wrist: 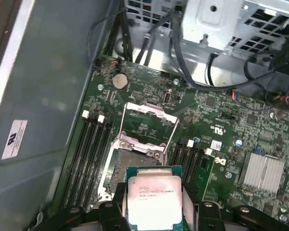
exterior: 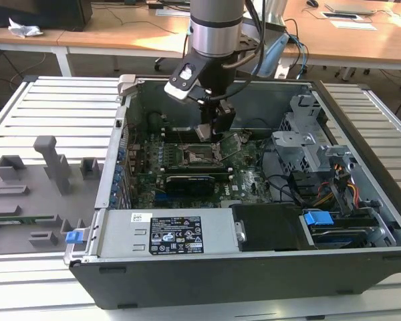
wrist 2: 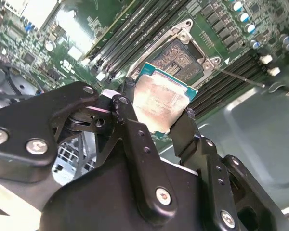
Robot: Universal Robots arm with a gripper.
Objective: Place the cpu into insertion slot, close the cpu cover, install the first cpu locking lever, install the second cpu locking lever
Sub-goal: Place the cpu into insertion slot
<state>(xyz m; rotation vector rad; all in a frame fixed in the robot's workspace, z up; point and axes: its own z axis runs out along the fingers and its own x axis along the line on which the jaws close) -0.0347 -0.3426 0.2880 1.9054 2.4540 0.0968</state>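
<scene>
Two fingers (wrist 2: 135, 139) of the gripper (wrist 2: 158, 103) clamp the cpu (wrist 2: 164, 96) by opposite edges, apart from and just short of the open insertion slot (wrist 2: 180, 57). The first wrist view adds the swung-open cpu cover (wrist: 147, 120) on the slot's far side; the exterior view places the gripper inside the computer case (exterior: 254, 281).

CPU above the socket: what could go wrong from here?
1. The CPU is pinched by its edges between the fingers; a slip could drop it onto the open socket contacts.
2. It looks offset from the socket, so lowering now might catch the rim or the open cover.
</scene>
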